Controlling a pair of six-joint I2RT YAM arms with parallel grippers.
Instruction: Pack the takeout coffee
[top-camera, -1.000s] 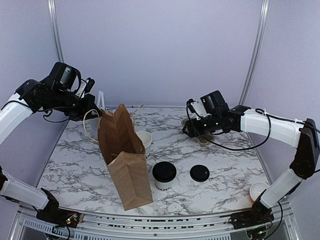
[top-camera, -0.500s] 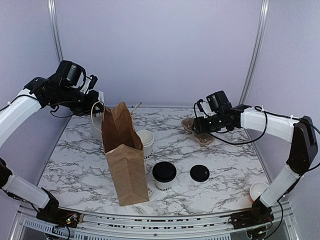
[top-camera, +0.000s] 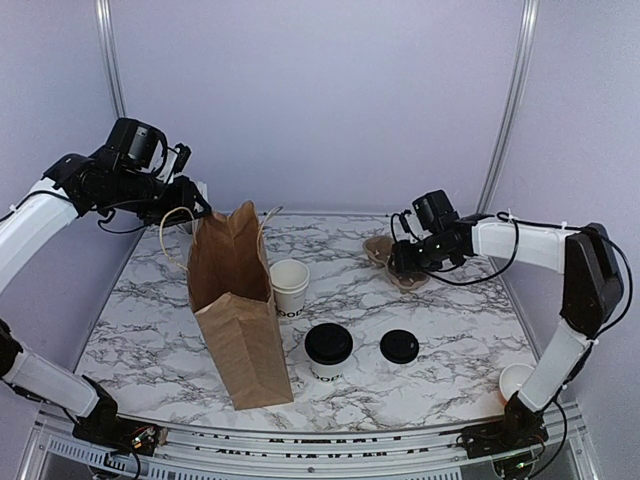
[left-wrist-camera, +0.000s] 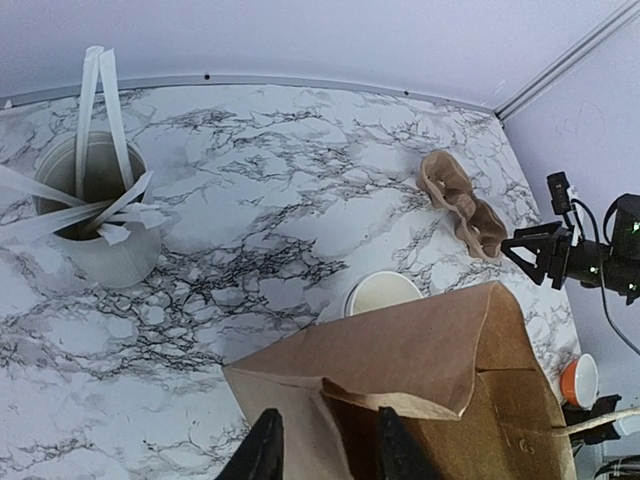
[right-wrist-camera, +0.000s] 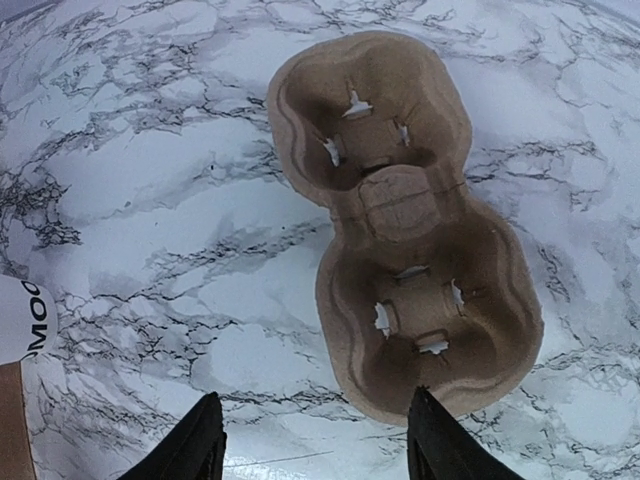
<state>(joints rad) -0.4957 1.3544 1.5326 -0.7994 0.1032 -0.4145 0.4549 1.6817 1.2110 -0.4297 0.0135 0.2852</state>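
The takeout coffee (top-camera: 328, 347), a white cup with a black lid, stands on the marble table (top-camera: 450, 330) right of the upright brown paper bag (top-camera: 235, 305). My left gripper (top-camera: 196, 208) hovers at the bag's top back edge. In the left wrist view its fingers stand apart, open, astride the bag's rim (left-wrist-camera: 400, 345), not pinching it (left-wrist-camera: 325, 452). My right gripper (top-camera: 402, 262) is open just above the near end of a cardboard cup carrier (right-wrist-camera: 400, 230), with its fingertips (right-wrist-camera: 205, 440) clear of the carrier.
A lidless stack of white cups (top-camera: 289, 285) stands behind the coffee, and a loose black lid (top-camera: 399, 346) lies to its right. A white pot of stirrers (left-wrist-camera: 95, 215) sits at the back left. A small cup with an orange outside (top-camera: 517, 380) is by the right arm's base.
The bag has gone from leaning forward to standing upright. My left gripper's jaws have parted at its rim. The right gripper has shifted right and settled over the cup carrier.
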